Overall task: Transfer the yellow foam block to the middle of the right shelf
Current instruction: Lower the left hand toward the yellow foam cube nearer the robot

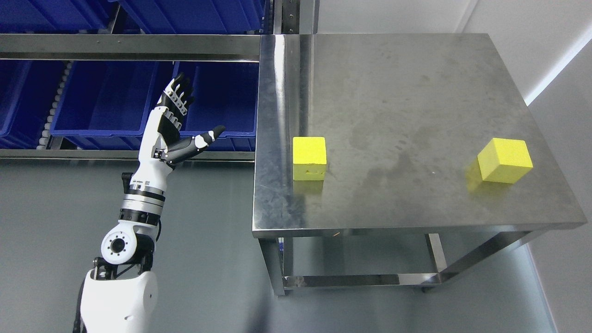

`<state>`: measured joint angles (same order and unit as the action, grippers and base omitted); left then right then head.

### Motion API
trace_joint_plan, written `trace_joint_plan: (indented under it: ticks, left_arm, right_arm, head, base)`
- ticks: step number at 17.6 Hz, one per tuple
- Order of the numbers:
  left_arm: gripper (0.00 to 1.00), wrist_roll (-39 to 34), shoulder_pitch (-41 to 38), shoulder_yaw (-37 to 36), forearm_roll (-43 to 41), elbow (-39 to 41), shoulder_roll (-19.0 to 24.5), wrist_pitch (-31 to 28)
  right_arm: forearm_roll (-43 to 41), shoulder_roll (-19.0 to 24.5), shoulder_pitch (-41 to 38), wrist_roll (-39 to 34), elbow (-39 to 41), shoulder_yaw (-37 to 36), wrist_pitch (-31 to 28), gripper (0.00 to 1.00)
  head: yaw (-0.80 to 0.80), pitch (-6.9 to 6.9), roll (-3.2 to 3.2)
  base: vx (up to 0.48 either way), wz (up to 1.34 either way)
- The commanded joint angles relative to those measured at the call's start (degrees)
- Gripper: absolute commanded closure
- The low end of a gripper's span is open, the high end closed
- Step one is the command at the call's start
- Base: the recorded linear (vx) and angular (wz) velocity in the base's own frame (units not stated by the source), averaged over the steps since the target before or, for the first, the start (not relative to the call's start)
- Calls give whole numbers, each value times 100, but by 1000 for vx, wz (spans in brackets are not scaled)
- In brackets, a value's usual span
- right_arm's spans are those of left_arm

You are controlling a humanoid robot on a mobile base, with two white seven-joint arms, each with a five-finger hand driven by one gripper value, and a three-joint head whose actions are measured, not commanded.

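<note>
Left hand: the robot's left hand (178, 122) is hanging raised at the left of the frame, fingers spread and thumb pointing right, grasping nothing, well apart from the table.

Right hand: it is not showing anywhere in the frame.

Yellow foam blocks: two are sitting on the stainless steel table (407, 92). The near-left block (309, 157) is resting close to the table's left edge at centre frame; the far-right block (505, 160) is lying rotated near the right edge.

Shelf: a steel rack (129, 47) is holding blue bins (106, 99) across the upper left of the frame. No shelf on the right is showing.

Step in hand: judging by the released hand, the reach toward a block is not yet begun. The near-left block appears the likelier target, being the closer one to the hand.

Doing it well: the hand is needing to travel right, clear the table's edge from above, then settle fingers and thumb on opposite flat faces of the cube.

Handling: foam is likely to squash, so a gentle, centred squeeze should be keeping the block from tilting or slipping.

Risk: clipping the table rim, or nudging the block along the slick steel.
</note>
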<state>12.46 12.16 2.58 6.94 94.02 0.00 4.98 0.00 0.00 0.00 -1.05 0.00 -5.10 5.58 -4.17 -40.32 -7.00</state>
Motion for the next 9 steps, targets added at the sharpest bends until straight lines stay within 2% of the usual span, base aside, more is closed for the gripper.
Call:
trace_joint_plan:
  ticks: [1, 3, 5, 7, 9]
  left_arm:
    - [0, 2, 23, 14, 0, -6, 100, 3]
    - [0, 54, 23, 14, 0, 2, 100, 3]
    - [0, 701, 23, 23, 9, 64, 100, 178]
    - [0, 1675, 15, -3, 0, 73, 341, 625]
    - [0, 2144, 32, -47, 0, 64, 518, 811]
  right_arm:
    - [0, -100, 18, 0, 100, 0, -5, 0]
    - [0, -100, 18, 0, 100, 0, -5, 0]
    - [0, -100, 9, 0, 100, 0, -5, 0]
    - [0, -100, 18, 0, 100, 0, -5, 0]
    - [0, -100, 18, 0, 100, 0, -5, 0]
  head:
    - [0, 0, 0]
    - [0, 0, 0]
    - [0, 0, 0]
    - [0, 0, 0]
    - [0, 0, 0]
  base:
    - [0, 0]
    - [0, 0]
    - [0, 0]
    - [0, 0]
    - [0, -6]
